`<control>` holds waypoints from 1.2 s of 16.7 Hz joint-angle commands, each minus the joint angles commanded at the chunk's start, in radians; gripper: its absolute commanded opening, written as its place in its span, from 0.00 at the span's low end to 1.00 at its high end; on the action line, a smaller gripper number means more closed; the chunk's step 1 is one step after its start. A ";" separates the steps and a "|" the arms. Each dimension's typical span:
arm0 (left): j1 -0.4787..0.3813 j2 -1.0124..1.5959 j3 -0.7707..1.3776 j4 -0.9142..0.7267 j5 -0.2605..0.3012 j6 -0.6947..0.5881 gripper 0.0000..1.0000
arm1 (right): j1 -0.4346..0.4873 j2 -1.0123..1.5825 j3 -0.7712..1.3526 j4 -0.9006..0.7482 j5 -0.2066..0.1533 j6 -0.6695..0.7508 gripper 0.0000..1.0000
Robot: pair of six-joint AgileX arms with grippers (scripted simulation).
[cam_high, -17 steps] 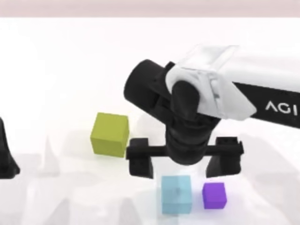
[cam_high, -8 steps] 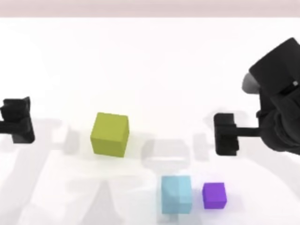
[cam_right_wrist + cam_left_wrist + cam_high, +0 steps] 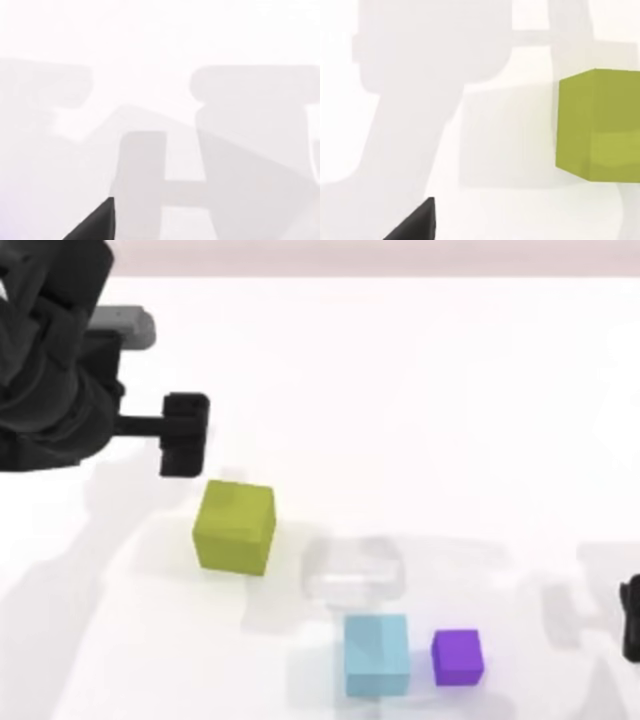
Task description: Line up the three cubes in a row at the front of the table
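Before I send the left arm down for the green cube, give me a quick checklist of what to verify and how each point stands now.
1. Green cube free to grab, nothing touching it: ok.
2. Left gripper over the green cube: not ok; it is above the table behind the cube, toward the top view's left.
3. Left gripper's opening: cannot tell; only one finger shows.
4. Blue cube and purple cube side by side at the front, a small gap between them: ok.
5. Room in the row to the left of the blue cube: ok.
6. Right gripper out of the way at the table's right edge: ok.
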 joint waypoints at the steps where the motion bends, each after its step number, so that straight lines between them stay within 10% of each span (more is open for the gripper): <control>1: -0.021 0.080 0.066 -0.048 0.001 -0.014 1.00 | -0.039 -0.089 -0.064 0.053 -0.011 -0.037 1.00; 9: -0.136 0.536 0.455 -0.308 0.001 -0.092 1.00 | -0.267 -0.618 -0.336 0.444 -0.090 -0.240 1.00; 20: -0.142 0.594 0.431 -0.253 0.001 -0.095 1.00 | -0.286 -0.657 -0.348 0.482 -0.097 -0.256 1.00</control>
